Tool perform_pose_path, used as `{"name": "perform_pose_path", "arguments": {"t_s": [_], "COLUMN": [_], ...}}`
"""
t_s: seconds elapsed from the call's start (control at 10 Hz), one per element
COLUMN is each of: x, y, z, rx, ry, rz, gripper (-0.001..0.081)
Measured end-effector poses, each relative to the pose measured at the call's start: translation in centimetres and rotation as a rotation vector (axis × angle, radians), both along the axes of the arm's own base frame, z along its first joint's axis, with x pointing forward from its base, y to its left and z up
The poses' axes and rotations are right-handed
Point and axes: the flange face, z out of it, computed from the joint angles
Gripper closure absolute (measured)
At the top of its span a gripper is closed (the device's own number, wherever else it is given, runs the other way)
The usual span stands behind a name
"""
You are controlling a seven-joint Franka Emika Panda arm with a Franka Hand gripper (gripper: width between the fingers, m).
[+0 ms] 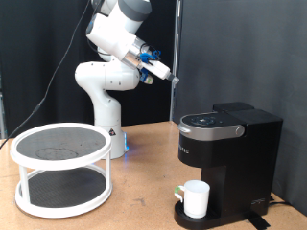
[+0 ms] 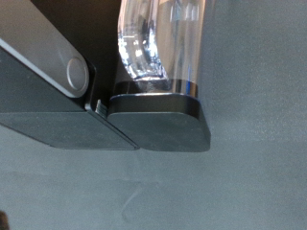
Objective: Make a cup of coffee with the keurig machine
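Note:
The black keurig machine [image 1: 228,149] stands on the table at the exterior view's right, its lid down. The white cup [image 1: 197,198] with a green handle stands upright on the machine's round drip base, under the spout. My gripper [image 1: 163,71] is raised high in the air, above and to the left of the machine, touching nothing, and nothing shows between its fingers. The wrist view shows no fingers. It shows black parts of the machine [image 2: 153,120] and its clear water tank [image 2: 158,43] against the curtain.
A white two-tier round rack [image 1: 62,168] with dark mesh shelves stands at the exterior view's left. The robot's white base [image 1: 104,91] is behind it. A cable runs along the table at the far right [image 1: 288,203]. Black curtains hang behind.

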Motion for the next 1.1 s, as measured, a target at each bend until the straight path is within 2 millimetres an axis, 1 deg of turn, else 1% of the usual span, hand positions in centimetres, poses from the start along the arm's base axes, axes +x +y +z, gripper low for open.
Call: {"name": "perform_pose_path", "arguments": {"t_s": [0.1,0.3,0.4,0.7,0.9,1.0,1.1], "x": [0.2,1.4,2.0,3.6,5.2,6.3,7.3], "y": [0.1,0.6,1.1,2.8,3.4,3.7,3.4], "z": [0.3,2.7,3.8,7.1,9.0,9.8,9.8], "rx": [0.002,-0.069,-0.163,-0.506,-0.657,-0.642,-0.614], "ry": [-0.022,-0.09,-0.1,-0.017,0.019,0.019,0.032], "rz": [-0.002,-0.001,0.02,0.12,0.199,0.189,0.184], "gripper": [0.0072,0.0072,0.0072,0.0072,0.0072,0.0072,0.0072]}}
